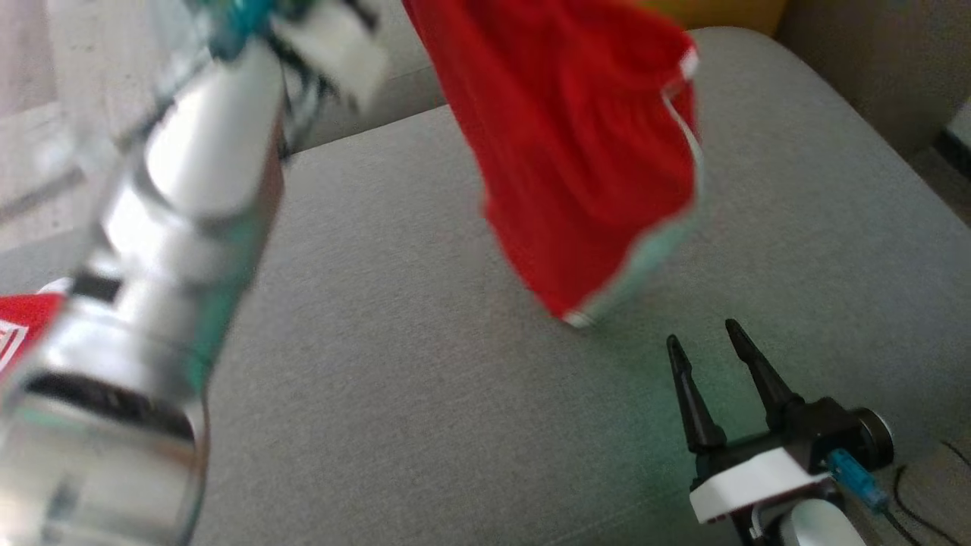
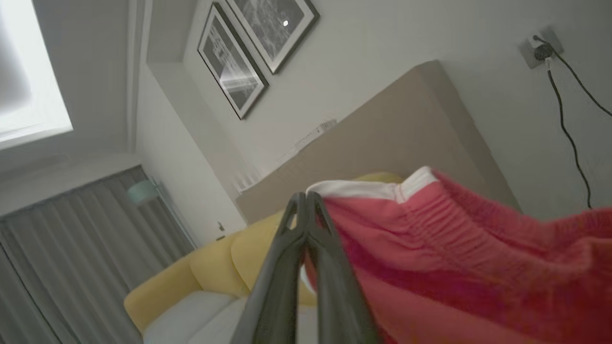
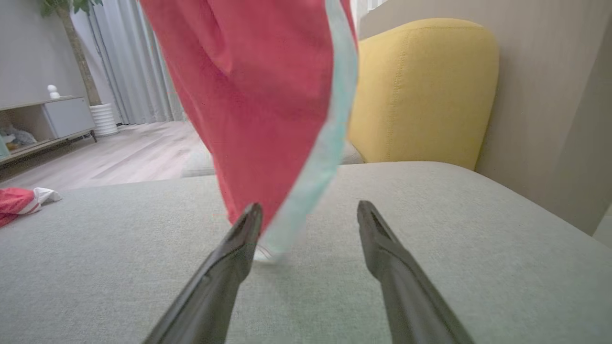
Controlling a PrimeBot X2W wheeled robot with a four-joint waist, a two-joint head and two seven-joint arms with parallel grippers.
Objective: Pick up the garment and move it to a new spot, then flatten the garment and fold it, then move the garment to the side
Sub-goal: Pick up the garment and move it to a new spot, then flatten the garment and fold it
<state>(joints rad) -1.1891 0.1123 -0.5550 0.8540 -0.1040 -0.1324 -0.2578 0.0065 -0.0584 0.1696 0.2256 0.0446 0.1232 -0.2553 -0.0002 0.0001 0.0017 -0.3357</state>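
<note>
Left pincer (image 2: 306, 197) clamped on one red garment (image 1: 576, 152); right pincer (image 1: 704, 335) agape; second red cloth (image 3: 16, 200) apart.

Left arm (image 1: 174, 250): glossy silver cylinder segments with dark bands at the joints, blurred. Right gripper (image 1: 703, 334): two long black tapered fingers (image 1: 694, 409), black body, white plate (image 1: 747, 481), blue plug (image 1: 853, 474), round black knob (image 1: 872, 436). Left gripper (image 2: 306, 197): same dark taper.

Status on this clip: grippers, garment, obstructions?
Left gripper shut on garment, hanging over couch. Right gripper open, near its hem. Other red cloth at couch's left edge, clear.
</note>
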